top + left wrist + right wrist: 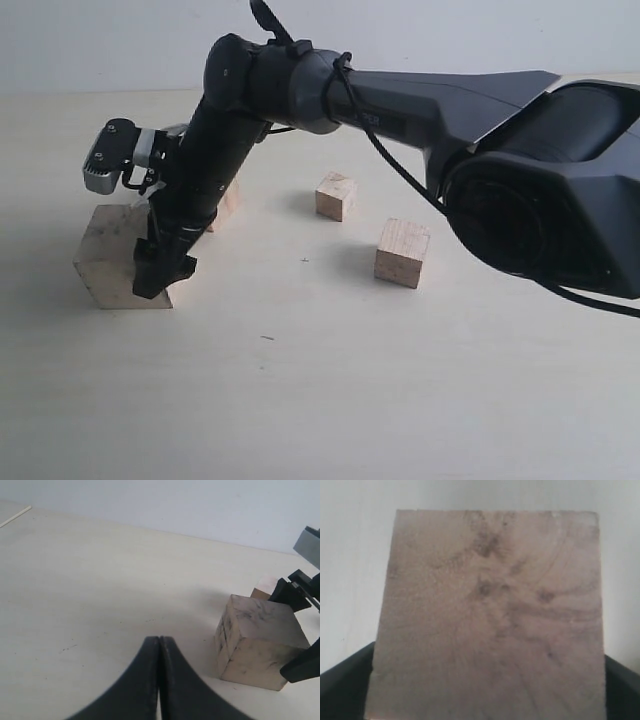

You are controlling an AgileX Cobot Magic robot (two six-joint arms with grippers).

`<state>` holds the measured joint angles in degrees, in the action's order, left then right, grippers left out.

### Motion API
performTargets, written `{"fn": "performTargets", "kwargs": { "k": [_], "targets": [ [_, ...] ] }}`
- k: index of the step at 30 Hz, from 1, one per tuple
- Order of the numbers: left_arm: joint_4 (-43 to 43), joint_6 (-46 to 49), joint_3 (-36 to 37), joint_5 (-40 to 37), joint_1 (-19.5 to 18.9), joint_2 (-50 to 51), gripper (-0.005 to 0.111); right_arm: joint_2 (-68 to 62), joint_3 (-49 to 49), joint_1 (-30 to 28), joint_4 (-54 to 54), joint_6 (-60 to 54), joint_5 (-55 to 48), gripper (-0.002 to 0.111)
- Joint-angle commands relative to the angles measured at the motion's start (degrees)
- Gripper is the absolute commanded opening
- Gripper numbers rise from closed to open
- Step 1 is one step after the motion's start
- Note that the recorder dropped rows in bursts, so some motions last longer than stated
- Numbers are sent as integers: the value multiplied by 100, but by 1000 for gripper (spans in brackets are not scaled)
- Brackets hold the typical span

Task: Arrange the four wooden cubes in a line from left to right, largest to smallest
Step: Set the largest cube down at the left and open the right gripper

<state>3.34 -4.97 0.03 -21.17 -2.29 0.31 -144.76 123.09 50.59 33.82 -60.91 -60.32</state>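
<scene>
The largest wooden cube (112, 252) rests on the table at the far left. My right gripper (166, 276) reaches across and is open around it, one finger (286, 592) on each side. This cube (490, 610) fills the right wrist view, and it also shows in the left wrist view (255, 640). A second cube (228, 204) is mostly hidden behind the right arm. The small cube (336, 196) and a mid-sized cube (402, 252) stand apart near the middle. My left gripper (159, 642) is shut on nothing, high over bare table, and is out of the exterior view.
The right arm's big black body (540, 180) covers the right side of the exterior view. Its wrist camera (110, 156) sticks out above the largest cube. The pale tabletop (320, 400) stretches in front of the cubes.
</scene>
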Motion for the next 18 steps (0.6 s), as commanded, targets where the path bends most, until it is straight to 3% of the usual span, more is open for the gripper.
{"fn": "performTargets", "kwargs": {
  "k": [1, 8, 18],
  "targets": [
    [30, 5, -3, 19, 19, -31, 0, 253, -23, -5, -22, 9, -70, 94],
    [30, 5, -3, 19, 19, -31, 0, 550, -23, -5, -605, 401, 4, 93],
    [30, 5, -3, 19, 19, -31, 0, 672, -23, -5, -270, 414, -144, 93]
  ]
}}
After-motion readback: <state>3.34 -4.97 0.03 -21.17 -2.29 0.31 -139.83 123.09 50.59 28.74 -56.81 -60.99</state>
